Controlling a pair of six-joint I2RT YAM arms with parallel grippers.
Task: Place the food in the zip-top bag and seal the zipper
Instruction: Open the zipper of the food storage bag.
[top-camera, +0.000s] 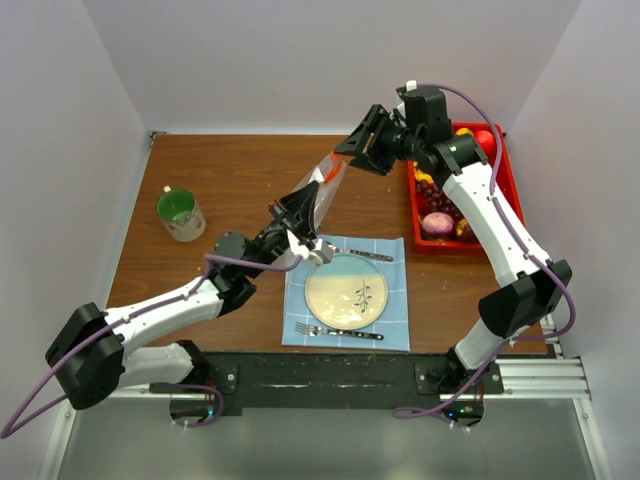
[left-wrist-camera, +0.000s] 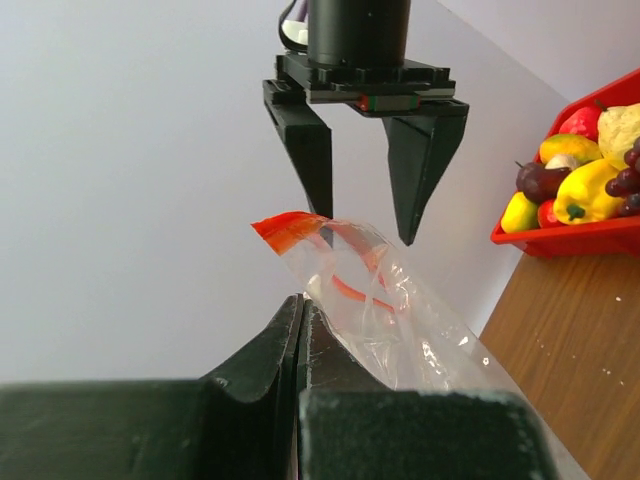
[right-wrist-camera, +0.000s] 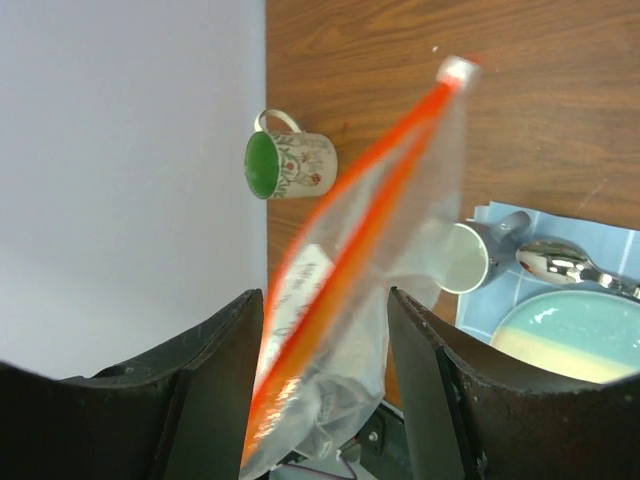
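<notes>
My wooden table (top-camera: 240, 170) carries a green-lined mug (top-camera: 180, 214) left, a blue placemat (top-camera: 395, 300) centre-front, a red tray (top-camera: 445, 246) right, and perhaps a grey cup (right-wrist-camera: 465, 258) at the mat's edge.

Nothing readable anywhere, tbh. The closest thing is a white patch (right-wrist-camera: 308, 285) on the bag (right-wrist-camera: 420, 200) with some dark print on it, but it's way too smeared to make out. The mug (right-wrist-camera: 290, 165), over at 9 o'clock on the table, only has a flowery pattern. The plate (top-camera: 345, 293), down at 6 o'clock, has a little sprig drawing. No letters, numbers or logos on either.
</notes>
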